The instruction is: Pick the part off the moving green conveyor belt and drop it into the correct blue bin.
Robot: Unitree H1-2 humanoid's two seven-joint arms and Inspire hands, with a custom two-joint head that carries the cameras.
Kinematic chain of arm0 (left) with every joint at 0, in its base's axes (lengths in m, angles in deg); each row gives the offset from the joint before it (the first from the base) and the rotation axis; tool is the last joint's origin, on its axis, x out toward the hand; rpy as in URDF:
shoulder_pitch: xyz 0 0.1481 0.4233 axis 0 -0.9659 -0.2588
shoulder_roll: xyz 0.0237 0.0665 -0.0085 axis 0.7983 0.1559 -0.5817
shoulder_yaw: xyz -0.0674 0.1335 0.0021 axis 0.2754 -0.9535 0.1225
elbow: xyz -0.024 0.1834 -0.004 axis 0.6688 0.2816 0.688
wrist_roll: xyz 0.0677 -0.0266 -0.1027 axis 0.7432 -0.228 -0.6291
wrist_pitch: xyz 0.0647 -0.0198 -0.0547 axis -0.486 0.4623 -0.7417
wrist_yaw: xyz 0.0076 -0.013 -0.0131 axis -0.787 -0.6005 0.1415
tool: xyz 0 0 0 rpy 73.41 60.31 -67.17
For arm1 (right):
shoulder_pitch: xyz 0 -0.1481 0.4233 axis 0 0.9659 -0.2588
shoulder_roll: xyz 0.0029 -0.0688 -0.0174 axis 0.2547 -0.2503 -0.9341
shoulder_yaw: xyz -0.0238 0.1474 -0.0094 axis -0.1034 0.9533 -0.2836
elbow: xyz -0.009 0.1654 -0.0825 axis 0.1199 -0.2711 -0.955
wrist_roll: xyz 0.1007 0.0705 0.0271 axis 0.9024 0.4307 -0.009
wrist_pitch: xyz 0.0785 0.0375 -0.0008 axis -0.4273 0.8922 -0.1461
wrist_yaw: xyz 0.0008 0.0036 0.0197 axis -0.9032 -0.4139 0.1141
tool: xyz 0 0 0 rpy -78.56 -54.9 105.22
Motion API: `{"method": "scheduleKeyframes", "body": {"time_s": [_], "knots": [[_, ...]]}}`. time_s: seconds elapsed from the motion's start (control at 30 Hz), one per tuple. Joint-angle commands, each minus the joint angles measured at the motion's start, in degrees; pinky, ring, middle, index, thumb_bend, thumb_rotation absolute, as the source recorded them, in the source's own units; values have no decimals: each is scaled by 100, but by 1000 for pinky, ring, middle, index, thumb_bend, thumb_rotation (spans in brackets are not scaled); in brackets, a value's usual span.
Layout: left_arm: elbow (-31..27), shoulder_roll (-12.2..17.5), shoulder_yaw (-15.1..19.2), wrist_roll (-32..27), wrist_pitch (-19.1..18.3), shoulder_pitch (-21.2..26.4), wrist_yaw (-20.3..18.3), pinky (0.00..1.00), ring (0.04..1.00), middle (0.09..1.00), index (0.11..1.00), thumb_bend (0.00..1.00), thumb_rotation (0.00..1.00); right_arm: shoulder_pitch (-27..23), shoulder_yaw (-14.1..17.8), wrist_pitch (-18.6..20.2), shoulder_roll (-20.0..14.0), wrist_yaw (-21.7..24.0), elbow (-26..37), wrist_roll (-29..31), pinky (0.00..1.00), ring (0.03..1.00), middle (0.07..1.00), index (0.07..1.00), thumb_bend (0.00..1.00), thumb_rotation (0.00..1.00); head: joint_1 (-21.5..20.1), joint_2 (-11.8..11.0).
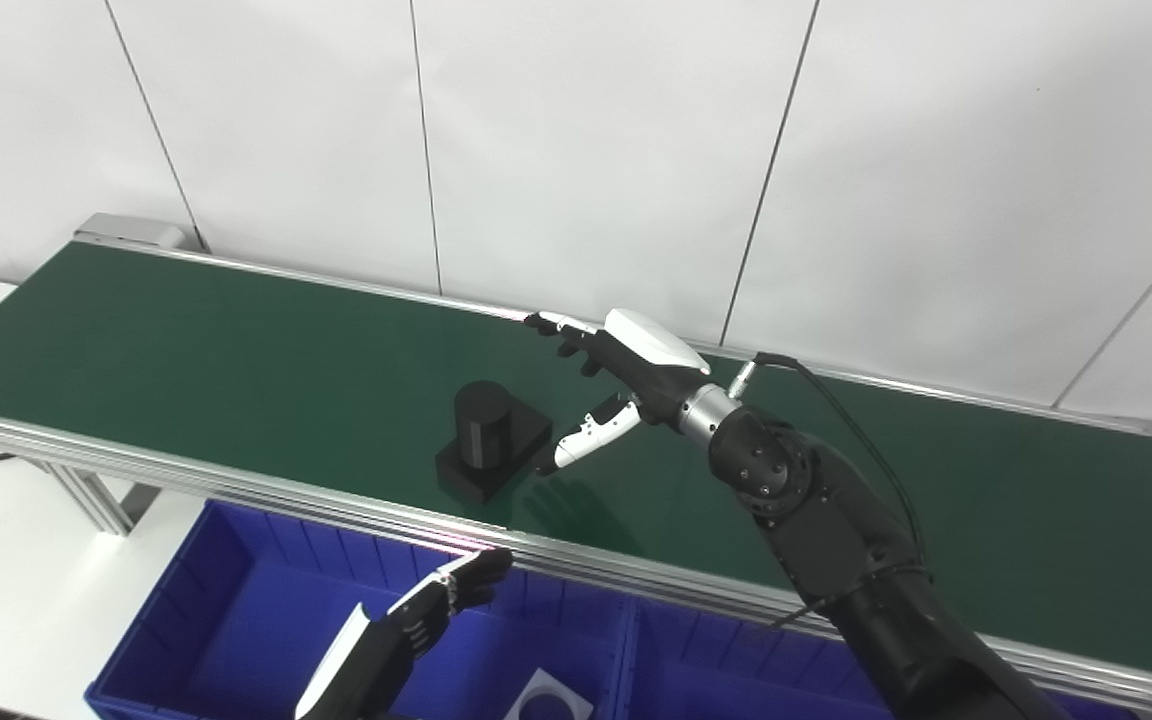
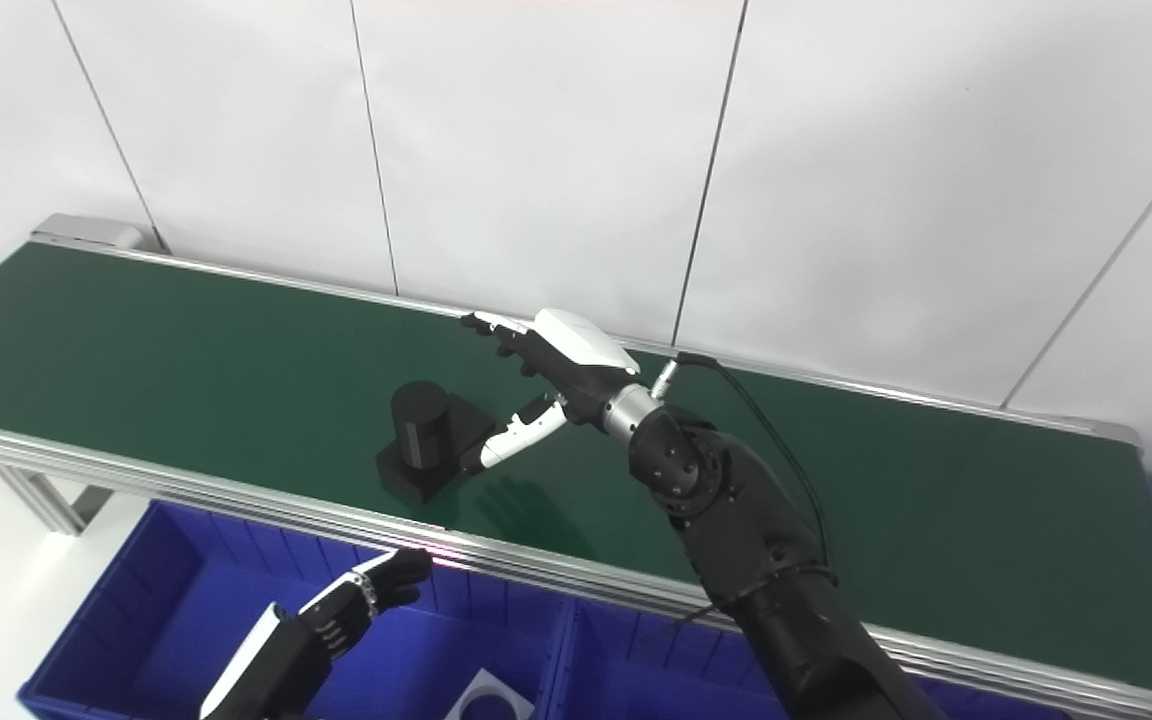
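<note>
One hand matters here: your right hand is spread wide and empty just beside the black part, which sits on the green conveyor belt. Close late and the moving belt carries it past your fingers, or the thumb knocks it skew.

Black part, dark green belt, blue bins.

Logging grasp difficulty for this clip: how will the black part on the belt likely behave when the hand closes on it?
The black part looks rigid, a cylinder upright on a flat square base, so it probably won't roll. Its wide base suggests it resists tipping, though a push high on the cylinder could tilt it. The right hand, open beside it, may find its smooth surface somewhat slippery.
</note>
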Motion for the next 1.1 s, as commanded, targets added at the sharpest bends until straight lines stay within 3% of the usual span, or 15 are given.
{"method": "scheduleKeyframes", "body": {"time_s": [0.0, 0.17, 0.4, 0.8, 1.07], "knots": [[-197, 16, -134, 85, 194, -54, 230, 879, 895, 887, 857, 914, 346, -233, -7, -288, 36, -8, 113, 7, 724, 852, 929, 941, 979, 413, 76, -10], [-226, 84, -396, 109, 193, -77, 463, 899, 901, 893, 861, 907, 331, -265, -36, -339, 80, -64, -101, -15, 730, 856, 932, 945, 972, 426, 284, -29], [-247, 197, -636, 205, 193, -28, 771, 884, 897, 891, 857, 915, 326, -393, -47, -370, 158, -213, -581, -121, 701, 854, 931, 948, 972, 491, 251, -4], [-359, 335, -954, 328, 192, -94, 1156, 888, 898, 894, 864, 916, 335, -627, -57, -692, 251, -468, -1476, -162, 728, 864, 931, 946, 972, 474, 189, 80], [-454, 371, -1053, 380, 191, -165, 1329, 897, 903, 895, 862, 913, 342, -657, -52, -650, 421, -623, -1751, -159, 732, 858, 920, 940, 971, 469, 205, 164]]}}
